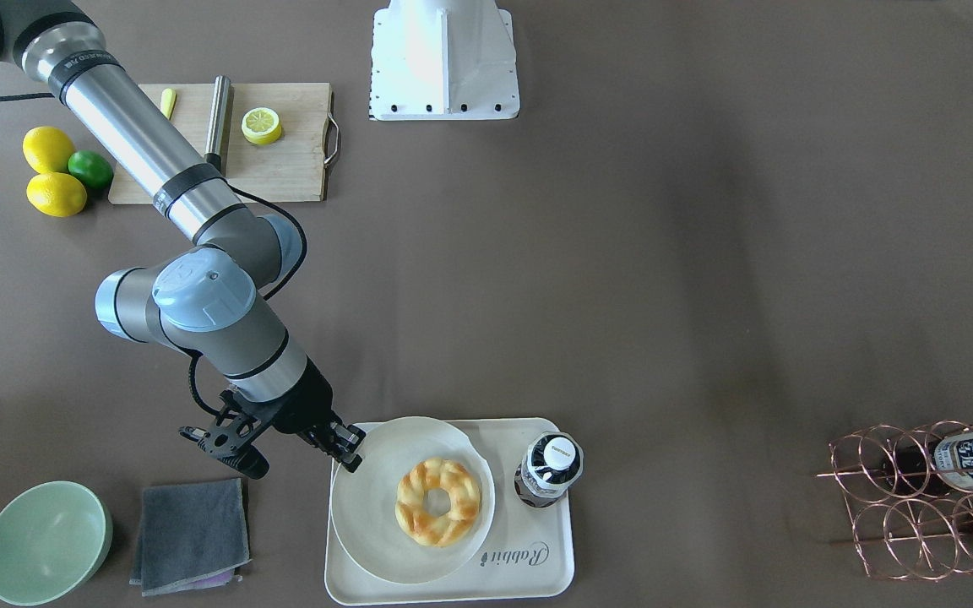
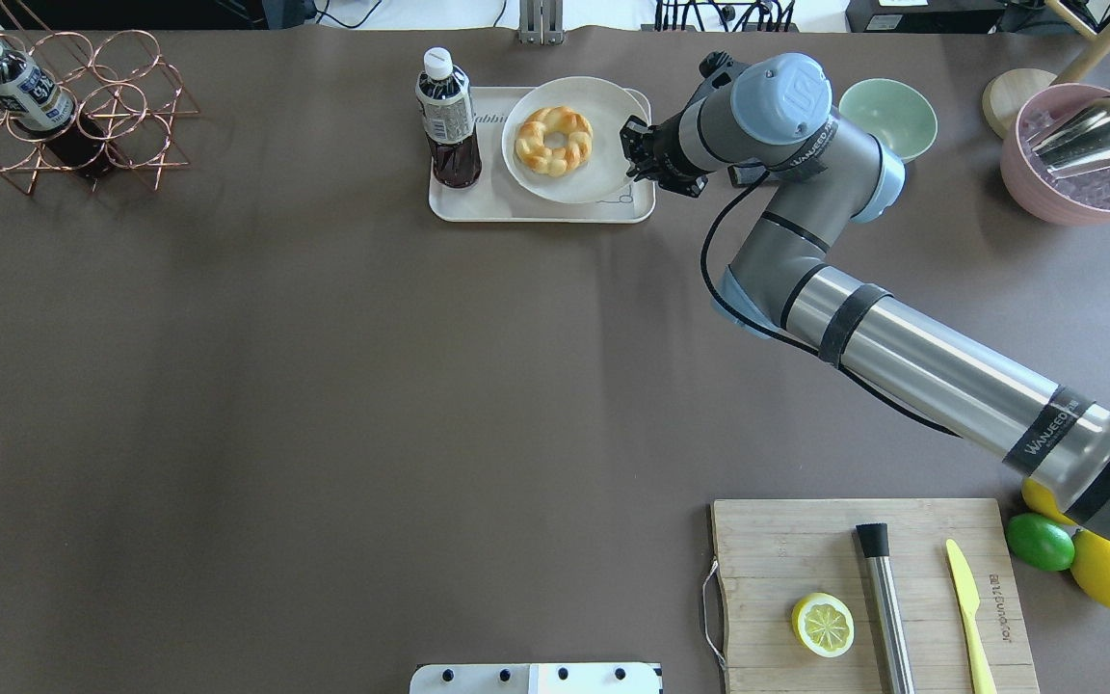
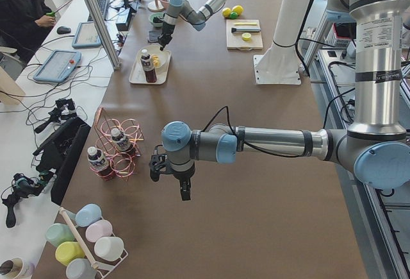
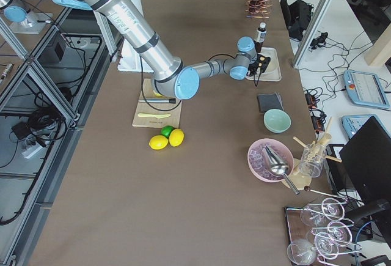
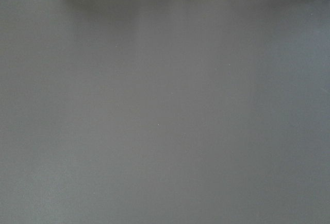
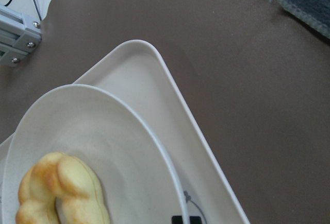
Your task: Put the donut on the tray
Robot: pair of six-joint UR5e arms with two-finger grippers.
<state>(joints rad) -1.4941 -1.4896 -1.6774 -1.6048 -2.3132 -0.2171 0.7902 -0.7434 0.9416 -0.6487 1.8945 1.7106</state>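
Note:
The donut (image 1: 415, 507), a braided golden ring, lies on a round off-white plate (image 1: 368, 515) that sits on the cream tray (image 1: 529, 557) with "Rabbit" script. My right gripper (image 1: 351, 452) is at the plate's rim on the side nearest the grey cloth, and its jaws look shut on that rim. The right wrist view shows the donut (image 6: 62, 183), the plate (image 6: 103, 131), the tray (image 6: 154, 80) and the gripper's dark tips (image 6: 186, 220) at the rim. My left gripper (image 3: 185, 194) hangs over bare table far from the tray. I cannot tell whether it is open or shut.
A dark drink bottle (image 1: 550, 469) stands on the tray beside the plate. A grey cloth (image 1: 191, 536) and a green bowl (image 1: 46, 540) lie close to the right gripper. A cutting board (image 1: 284, 143) with a lemon half and a copper wire rack (image 1: 926, 498) stand farther off.

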